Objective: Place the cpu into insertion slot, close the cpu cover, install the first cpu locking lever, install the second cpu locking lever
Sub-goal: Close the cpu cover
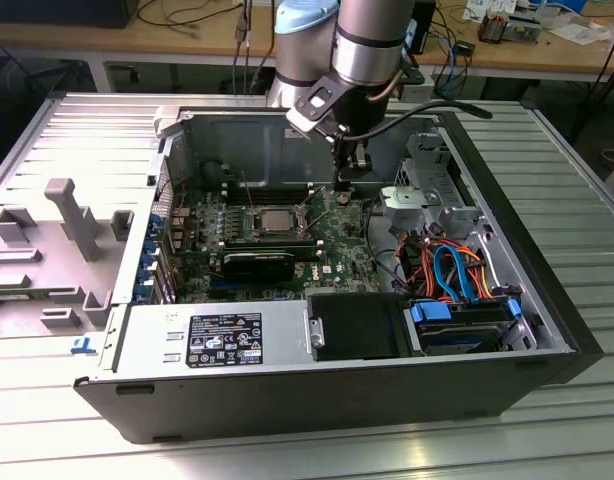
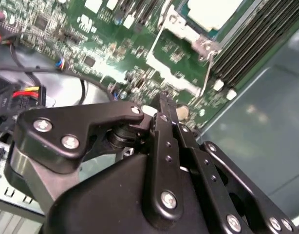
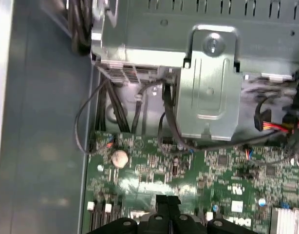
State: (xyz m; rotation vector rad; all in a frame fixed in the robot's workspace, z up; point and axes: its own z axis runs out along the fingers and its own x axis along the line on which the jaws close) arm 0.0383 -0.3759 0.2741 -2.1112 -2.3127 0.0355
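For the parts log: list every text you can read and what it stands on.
The power supply label: print too small to read.
The motherboard: white markings too blurred to read.
No text can be quoted from these pictures.

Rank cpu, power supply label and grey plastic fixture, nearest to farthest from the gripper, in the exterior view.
1. cpu, a little to the exterior view's left of the gripper.
2. power supply label, along the case's near wall.
3. grey plastic fixture, outside the case, the exterior view's far left.
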